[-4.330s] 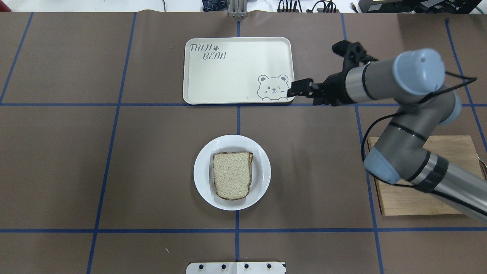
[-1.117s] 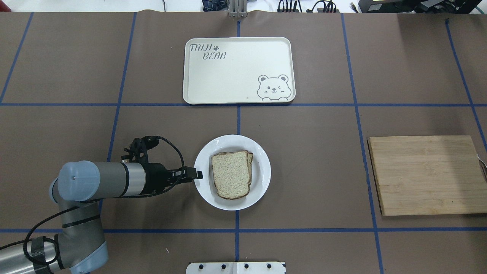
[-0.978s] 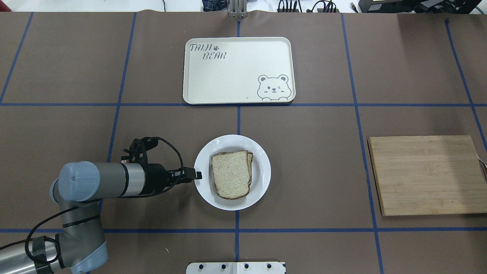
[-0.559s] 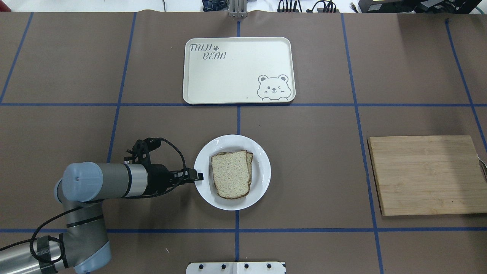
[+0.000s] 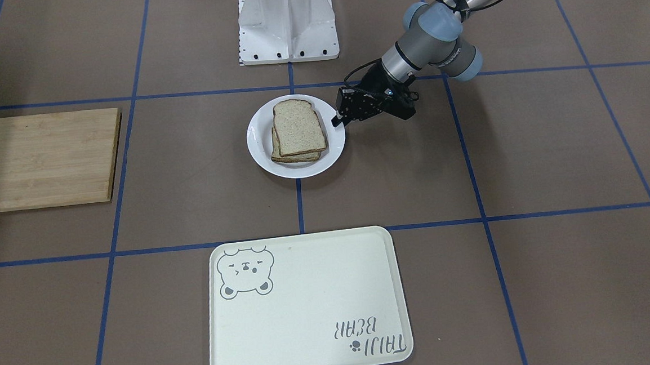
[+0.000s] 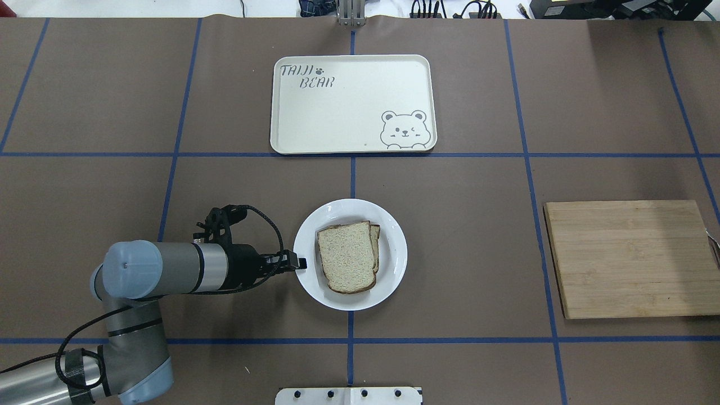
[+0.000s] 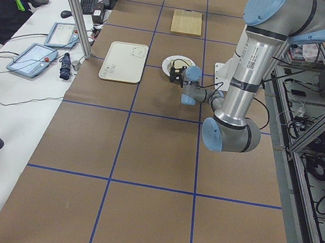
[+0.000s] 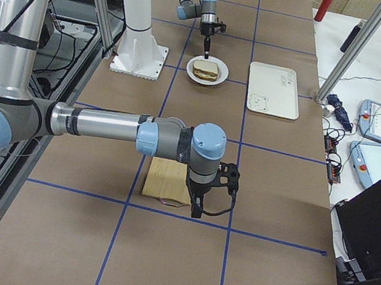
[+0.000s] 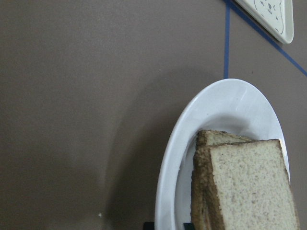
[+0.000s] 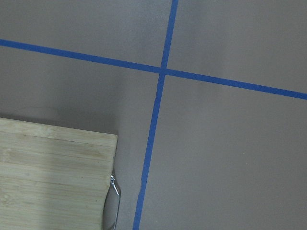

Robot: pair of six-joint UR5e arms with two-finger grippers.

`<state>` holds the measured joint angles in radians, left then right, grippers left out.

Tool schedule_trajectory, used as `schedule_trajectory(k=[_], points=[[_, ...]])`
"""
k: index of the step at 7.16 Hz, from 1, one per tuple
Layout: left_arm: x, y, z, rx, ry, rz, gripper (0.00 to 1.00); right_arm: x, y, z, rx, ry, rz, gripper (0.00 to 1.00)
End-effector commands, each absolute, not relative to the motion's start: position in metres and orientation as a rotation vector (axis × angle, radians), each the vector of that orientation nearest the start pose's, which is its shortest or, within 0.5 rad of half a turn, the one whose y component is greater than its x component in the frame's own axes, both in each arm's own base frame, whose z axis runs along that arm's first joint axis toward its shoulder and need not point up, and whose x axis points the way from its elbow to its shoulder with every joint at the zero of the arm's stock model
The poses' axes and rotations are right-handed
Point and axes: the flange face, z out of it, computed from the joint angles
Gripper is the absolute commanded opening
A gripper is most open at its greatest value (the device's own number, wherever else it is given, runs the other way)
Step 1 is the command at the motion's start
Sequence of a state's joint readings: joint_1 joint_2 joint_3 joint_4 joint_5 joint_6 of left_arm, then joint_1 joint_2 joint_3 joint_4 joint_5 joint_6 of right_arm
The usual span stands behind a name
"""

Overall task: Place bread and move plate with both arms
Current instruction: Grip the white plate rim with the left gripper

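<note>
The white plate (image 6: 349, 211) lies in the middle of the table, its rim (image 9: 230, 96) filling the left wrist view. On it lies the bread (image 6: 346, 256), a bare tan slice stacked on a second slice (image 5: 298, 126). My left gripper (image 6: 301, 262) reaches in low from the left and is shut on the plate's left rim, one fingertip on each side of it (image 5: 335, 121). My right gripper (image 8: 197, 206) shows only in the exterior right view, above the near corner of the wooden board; whether it is open or shut I cannot tell.
A cream bear tray (image 6: 337, 112) lies beyond the plate. The wooden board (image 6: 630, 259) sits at the right, with a wire loop (image 10: 115, 187) at its corner. The robot's white base (image 5: 287, 21) stands in front of the plate. A person sits at the side table in the exterior left view.
The right arm has left the overhead view. In the last second my left gripper and the plate with its bread shifted slightly right.
</note>
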<state>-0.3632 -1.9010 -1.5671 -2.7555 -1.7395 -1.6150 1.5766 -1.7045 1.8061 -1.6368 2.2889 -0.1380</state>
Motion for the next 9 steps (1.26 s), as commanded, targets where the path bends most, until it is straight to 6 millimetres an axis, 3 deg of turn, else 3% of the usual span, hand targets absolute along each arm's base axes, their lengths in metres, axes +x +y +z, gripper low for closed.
schedule_trajectory(k=[1,2,5,9], points=[[0.534,-0.327,0.34,0.105,1.519,-0.193,0.17,0.07,-0.436,0.616,0.083,-0.716,-0.138,1.0],[0.534,-0.327,0.338,0.105,1.522,-0.194,0.09,0.07,-0.436,0.617,0.082,-0.716,-0.138,1.0],[0.532,-0.326,0.334,0.105,1.532,-0.191,0.0,0.07,-0.435,0.618,0.08,-0.716,-0.137,1.0],[0.529,-0.326,0.317,0.036,1.581,-0.265,0.0,0.07,-0.44,0.614,0.09,-0.714,-0.14,1.0]])
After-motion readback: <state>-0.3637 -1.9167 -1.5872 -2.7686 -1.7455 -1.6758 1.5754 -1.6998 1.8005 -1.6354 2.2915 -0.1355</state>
